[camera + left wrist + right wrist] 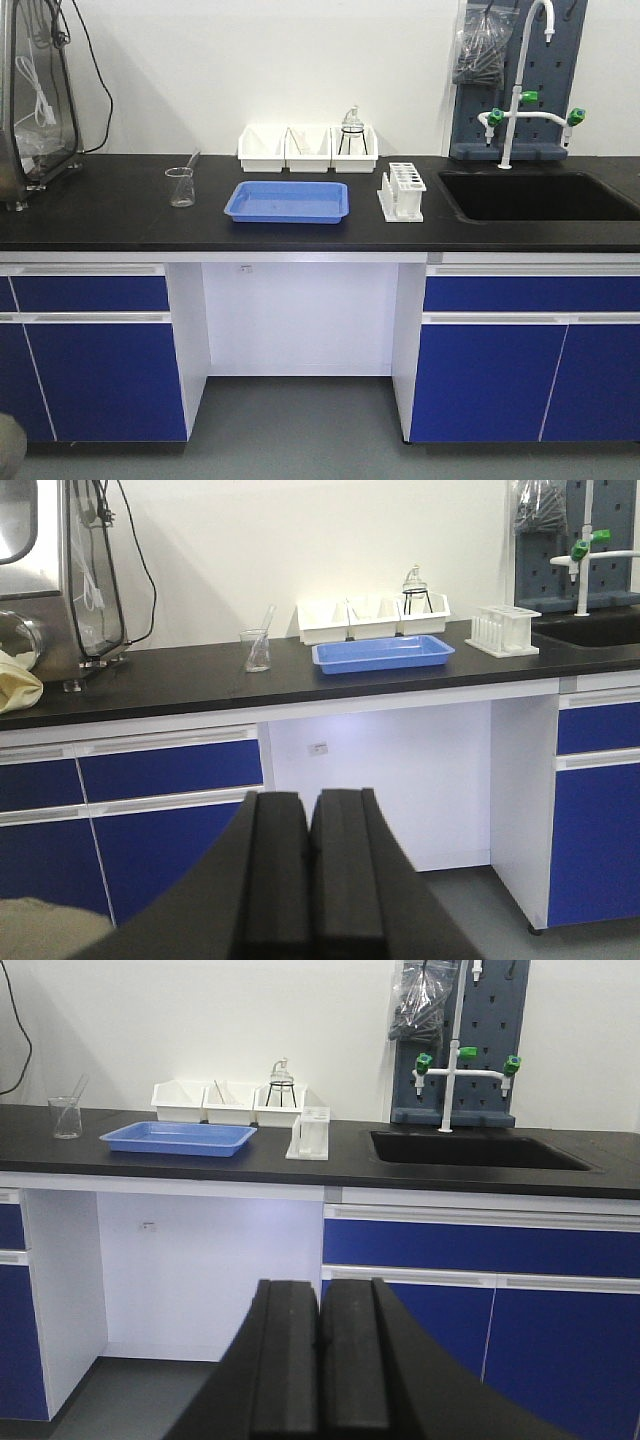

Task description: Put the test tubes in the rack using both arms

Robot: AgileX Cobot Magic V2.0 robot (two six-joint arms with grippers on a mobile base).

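The white rack (pixel 402 192) stands on the black counter, right of a blue tray (pixel 287 201); it also shows in the left wrist view (pixel 505 630) and the right wrist view (pixel 309 1133). One slender clear test tube (pixel 192 161) leans in a glass beaker (pixel 180 188) at the counter's left; it also shows in the left wrist view (pixel 266 620). My left gripper (pixel 310 798) and right gripper (pixel 319 1285) are shut and empty. Both point level ahead, far from the counter. Neither arm shows in the front view.
Three white bins (pixel 307 148) stand behind the tray; the right one holds a flask on a stand (pixel 352 130). A black sink (pixel 535 195) with a white tap (pixel 520 90) is at the right. A steel box (pixel 35 90) stands at the far left.
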